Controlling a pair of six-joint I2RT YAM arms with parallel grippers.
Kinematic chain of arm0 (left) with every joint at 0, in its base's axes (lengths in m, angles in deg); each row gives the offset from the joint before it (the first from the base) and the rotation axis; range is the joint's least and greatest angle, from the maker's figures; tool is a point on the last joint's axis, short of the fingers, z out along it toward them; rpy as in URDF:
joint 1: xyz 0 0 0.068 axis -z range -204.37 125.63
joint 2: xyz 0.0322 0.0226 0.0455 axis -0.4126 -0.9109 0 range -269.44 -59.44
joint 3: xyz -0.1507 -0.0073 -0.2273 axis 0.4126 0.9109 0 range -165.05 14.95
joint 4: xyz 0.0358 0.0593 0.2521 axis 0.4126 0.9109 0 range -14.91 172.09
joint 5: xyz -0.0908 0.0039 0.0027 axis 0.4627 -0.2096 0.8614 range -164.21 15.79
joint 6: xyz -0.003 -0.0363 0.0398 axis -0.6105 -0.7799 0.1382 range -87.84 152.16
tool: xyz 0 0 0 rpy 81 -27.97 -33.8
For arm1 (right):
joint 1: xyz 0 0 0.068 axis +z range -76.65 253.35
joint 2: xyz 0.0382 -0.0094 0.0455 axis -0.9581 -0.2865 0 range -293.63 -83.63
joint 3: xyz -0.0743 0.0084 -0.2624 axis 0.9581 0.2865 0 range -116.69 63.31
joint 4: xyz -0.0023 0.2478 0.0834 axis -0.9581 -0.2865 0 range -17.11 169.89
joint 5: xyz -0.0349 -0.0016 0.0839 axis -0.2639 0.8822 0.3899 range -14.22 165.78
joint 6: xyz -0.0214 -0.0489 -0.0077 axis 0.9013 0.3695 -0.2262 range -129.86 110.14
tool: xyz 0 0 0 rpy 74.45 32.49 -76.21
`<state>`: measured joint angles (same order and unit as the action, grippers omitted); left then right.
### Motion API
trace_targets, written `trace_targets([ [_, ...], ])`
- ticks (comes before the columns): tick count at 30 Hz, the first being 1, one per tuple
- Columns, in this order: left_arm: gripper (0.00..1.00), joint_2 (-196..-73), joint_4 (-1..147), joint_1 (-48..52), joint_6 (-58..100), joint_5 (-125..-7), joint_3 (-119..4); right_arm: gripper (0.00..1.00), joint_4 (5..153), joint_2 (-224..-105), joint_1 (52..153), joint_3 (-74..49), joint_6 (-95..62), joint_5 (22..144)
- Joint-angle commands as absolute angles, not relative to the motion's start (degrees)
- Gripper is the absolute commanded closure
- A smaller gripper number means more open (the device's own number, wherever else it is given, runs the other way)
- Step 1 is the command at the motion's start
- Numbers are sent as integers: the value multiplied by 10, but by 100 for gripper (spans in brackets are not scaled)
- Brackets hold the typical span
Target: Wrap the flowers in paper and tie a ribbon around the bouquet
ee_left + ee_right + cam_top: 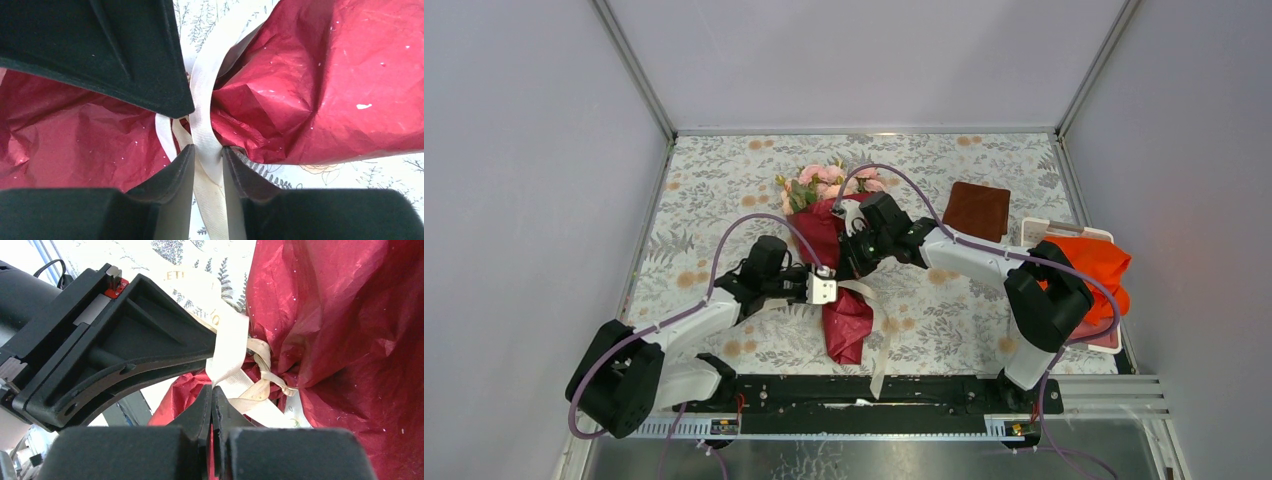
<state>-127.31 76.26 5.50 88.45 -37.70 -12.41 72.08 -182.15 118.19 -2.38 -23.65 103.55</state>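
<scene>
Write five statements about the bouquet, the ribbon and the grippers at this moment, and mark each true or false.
1. The ribbon crosses the bouquet at its pinched waist. True.
2. The right gripper stands wide open. False: its jaws are shut.
3. The flowers point toward the arms' bases. False: they point toward the far edge.
4. The ribbon runs between the fingers of the left gripper. True.
5. The orange-red cloth lies left of the bouquet. False: it lies on the right.

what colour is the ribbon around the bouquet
The ribbon is cream, best seen in the left wrist view.
</scene>
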Motion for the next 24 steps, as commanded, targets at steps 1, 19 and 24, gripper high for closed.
trace_targets([
  [1, 70, -1276, 692, 65, 892, -402, -113, 100, 742, -1793, 1177, -24, -240, 1055],
  [19, 100, -1279, 607, 69, 773, -487, -103, 58, 669, -1822, 1156, -87, -171, 1166],
  [24, 100, -1281, 596, 76, 782, -482, -92, 52, 620, -1803, 1141, -122, -136, 1062],
])
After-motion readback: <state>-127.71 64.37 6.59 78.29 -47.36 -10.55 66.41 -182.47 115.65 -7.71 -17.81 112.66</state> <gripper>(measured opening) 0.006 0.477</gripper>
